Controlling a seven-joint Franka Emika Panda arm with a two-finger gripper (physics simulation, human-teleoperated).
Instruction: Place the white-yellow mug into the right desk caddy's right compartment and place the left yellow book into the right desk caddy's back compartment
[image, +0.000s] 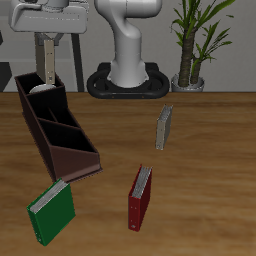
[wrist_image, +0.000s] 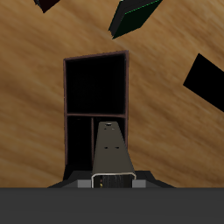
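White-yellow mug (image: 43, 89): sits in right desk caddy (image: 60, 135), end compartment nearest robot base. Pincer (image: 47, 66) directly above mug; grip state — holding book. Left yellow book (image: 165, 127): held in pincer, above caddy. I'd lower book into caddy's back compartment.
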